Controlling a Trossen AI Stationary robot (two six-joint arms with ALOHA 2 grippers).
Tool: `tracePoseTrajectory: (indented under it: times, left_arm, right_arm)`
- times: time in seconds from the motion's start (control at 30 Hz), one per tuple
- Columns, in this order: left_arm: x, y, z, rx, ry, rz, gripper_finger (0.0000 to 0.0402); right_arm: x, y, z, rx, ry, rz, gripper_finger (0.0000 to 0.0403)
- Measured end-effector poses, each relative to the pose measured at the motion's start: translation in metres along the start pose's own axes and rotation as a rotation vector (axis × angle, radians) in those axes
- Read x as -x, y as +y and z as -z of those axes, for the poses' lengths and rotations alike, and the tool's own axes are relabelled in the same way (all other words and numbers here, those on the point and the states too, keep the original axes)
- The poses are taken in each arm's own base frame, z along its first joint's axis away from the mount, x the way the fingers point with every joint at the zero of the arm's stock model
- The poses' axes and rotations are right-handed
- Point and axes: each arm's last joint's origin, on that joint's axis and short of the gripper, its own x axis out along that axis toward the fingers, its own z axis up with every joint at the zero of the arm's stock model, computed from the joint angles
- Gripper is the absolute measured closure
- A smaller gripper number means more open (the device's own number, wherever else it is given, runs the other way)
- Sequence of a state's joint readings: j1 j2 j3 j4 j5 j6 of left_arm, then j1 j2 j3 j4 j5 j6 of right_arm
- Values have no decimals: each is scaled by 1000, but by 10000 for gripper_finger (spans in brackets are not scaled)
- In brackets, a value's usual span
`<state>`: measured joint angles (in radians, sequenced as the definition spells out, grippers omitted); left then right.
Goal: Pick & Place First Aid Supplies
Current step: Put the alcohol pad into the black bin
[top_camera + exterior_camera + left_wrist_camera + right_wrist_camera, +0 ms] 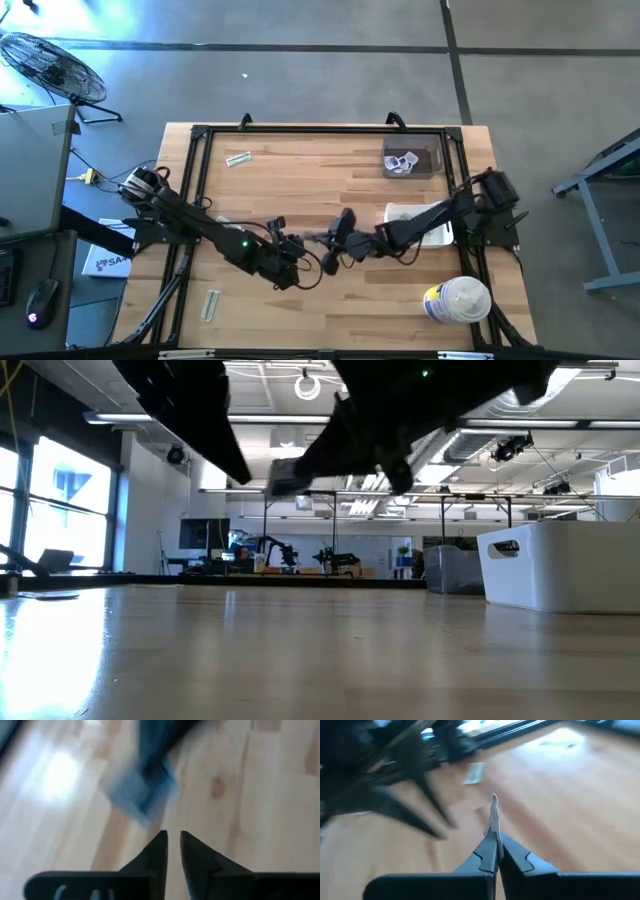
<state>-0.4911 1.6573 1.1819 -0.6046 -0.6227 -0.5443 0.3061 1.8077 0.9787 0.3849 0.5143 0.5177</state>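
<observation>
Table (300,200): a pale wooden plank top with a black metal frame running along its edges is taking up most of the high view; wide bare wood is lying open at the far middle and near middle.
Left arm: it is reaching in from the left edge toward the table's centre, cables trailing along it.
Right arm: it is reaching in from the right edge, meeting the left arm near the centre.
Tub (456,300): a white round container with a yellow-blue label is lying near the right near corner; its print is not readable.
White bin (560,565): a smooth white box with a handle cutout is standing at the right in the low view.
Clear tray (412,160): a small dark-walled box at the far right is holding white square sachets (402,164) with dark print, too small to read.
Left gripper (172,836): its dark pointed fingers are standing slightly apart over bare wood, gripping nothing; a blurred blue-grey square (142,790) is showing just beyond the tips.
Right gripper (494,837): its fingers are pressing together on a thin pale packet (493,815), standing on edge above the table centre.
Strip wrappers: one (238,158) is lying at the far left, another (210,304) at the near left, both well apart from the arms.
</observation>
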Motion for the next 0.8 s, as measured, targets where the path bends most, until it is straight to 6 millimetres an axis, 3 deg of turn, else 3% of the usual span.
tracePoseTrajectory:
  times: [0.23, 0.37, 0.5, 0.63, 0.8]
  left_arm:
    - [13, -4, -8, 85, 141, 176, 328]
    - [17, -12, 1, 104, 117, 149, 328]
    - [21, -19, 10, 120, 94, 118, 328]
    - [26, -24, 13, 111, 61, 104, 328]
    - [25, -23, 12, 100, 50, 99, 328]
  right_arm:
    - [64, -28, -47, 115, -13, 382, 402]
    - [107, -64, -65, 56, 23, 595, 402]
    - [140, -103, -68, -55, 26, 807, 402]
    - [149, -142, -52, -162, 36, 922, 402]
    - [138, -189, -28, -288, 12, 978, 402]
